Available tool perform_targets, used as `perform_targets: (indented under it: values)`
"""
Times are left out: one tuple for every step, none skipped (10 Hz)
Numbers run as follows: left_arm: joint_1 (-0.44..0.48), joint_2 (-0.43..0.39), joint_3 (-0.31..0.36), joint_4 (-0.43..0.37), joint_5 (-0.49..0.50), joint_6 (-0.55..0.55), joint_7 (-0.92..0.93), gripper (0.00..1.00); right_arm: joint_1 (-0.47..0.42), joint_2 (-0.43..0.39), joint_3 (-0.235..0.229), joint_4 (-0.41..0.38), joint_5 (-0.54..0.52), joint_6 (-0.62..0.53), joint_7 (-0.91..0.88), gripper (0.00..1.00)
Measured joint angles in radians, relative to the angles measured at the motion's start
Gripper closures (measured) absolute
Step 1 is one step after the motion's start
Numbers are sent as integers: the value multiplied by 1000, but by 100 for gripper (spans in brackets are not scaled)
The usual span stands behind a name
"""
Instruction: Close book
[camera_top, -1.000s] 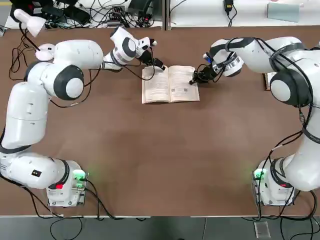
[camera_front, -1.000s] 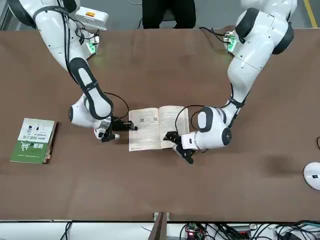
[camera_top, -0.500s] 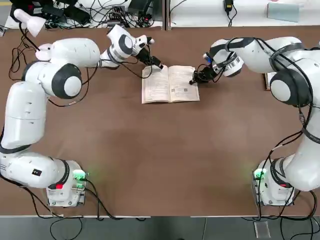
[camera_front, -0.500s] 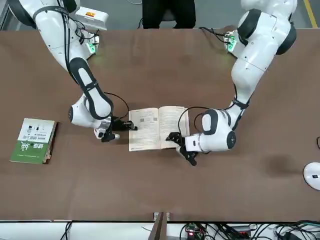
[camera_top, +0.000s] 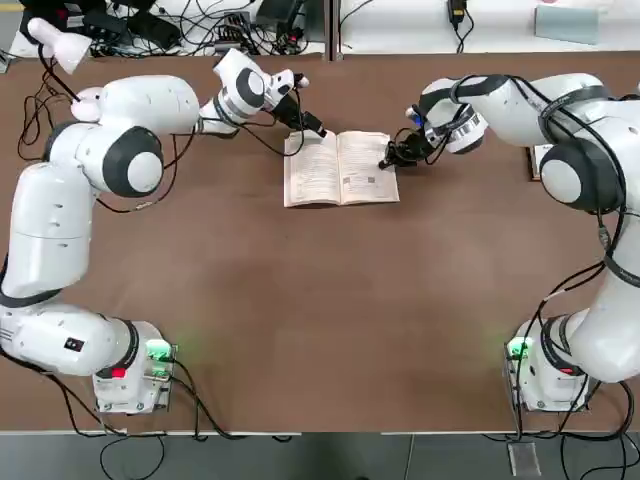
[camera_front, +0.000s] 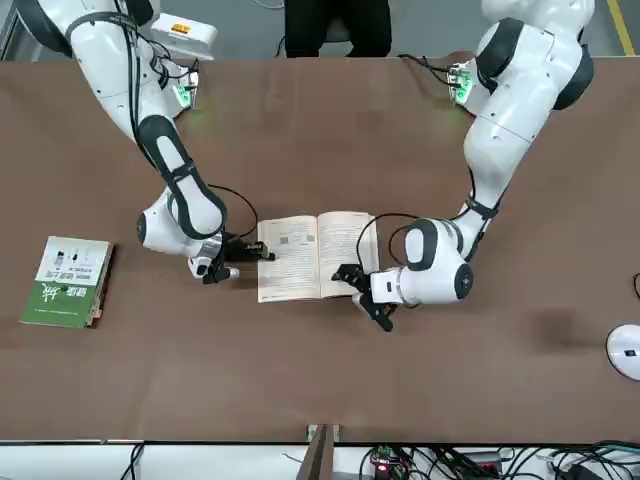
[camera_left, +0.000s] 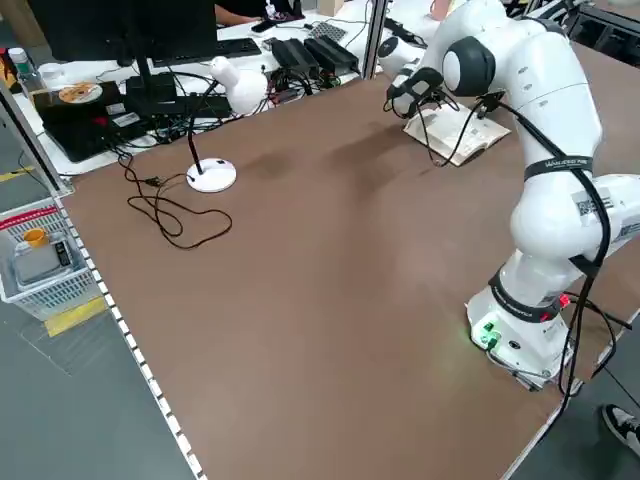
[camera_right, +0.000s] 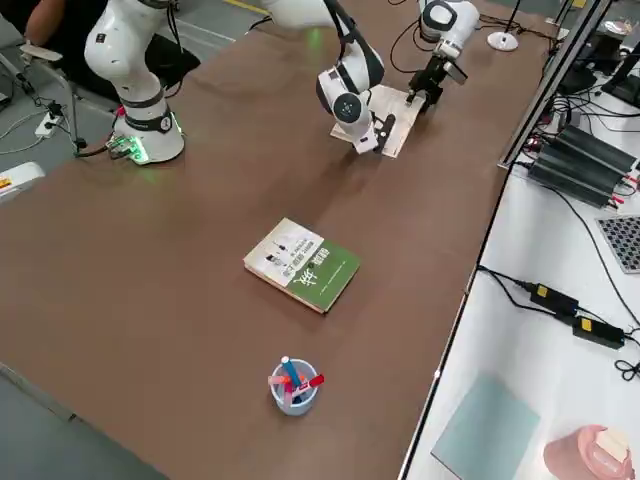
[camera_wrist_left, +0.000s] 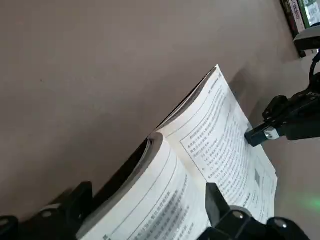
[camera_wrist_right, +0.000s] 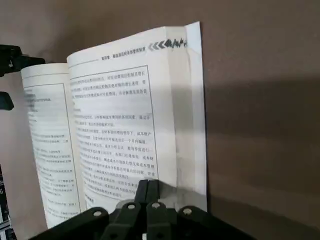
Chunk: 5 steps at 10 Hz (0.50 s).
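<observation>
The book (camera_top: 340, 168) lies open and face up at the far middle of the table, cream printed pages showing. My left gripper (camera_top: 318, 130) is at its far left corner, open, its fingers (camera_wrist_left: 220, 210) straddling the slightly raised left page block (camera_wrist_left: 150, 190). My right gripper (camera_top: 385, 162) is shut, its tips resting on the right-hand page near the outer edge (camera_wrist_right: 148, 186). In the front view the book (camera_front: 316, 255) sits between the right gripper (camera_front: 262, 255) and the left gripper (camera_front: 352, 278).
A green-and-white covered book (camera_front: 68, 280) lies on the table off to my right. A cup of pens (camera_right: 294, 385) stands beyond it. A white desk lamp (camera_left: 215, 175) stands at the far left. A person in dark clothes (camera_front: 335, 25) is behind the bases.
My left wrist has shifted slightly toward the far edge while its fingers stay at the book's corner. The right arm and the book have not moved.
</observation>
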Motion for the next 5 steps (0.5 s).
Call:
perform_targets:
  values:
    - [0, 0, 0, 2, 0, -1, 0, 1, 0, 0, 0, 0, 0, 0, 0, 99]
    - [0, 0, 0, 4, 0, -2, 2, 1, 0, 0, 0, 0, 0, 0, 0, 99]
    - [-2, 0, 0, 5, 0, -3, 6, 1, 0, 0, 0, 0, 0, 0, 0, 99]
    - [-4, 0, -1, 6, 0, -3, 15, 1, 0, 0, 0, 0, 0, 0, 0, 99]
    - [-6, 2, -1, 6, 0, -3, 32, 1, 0, 0, 0, 0, 0, 0, 0, 99]
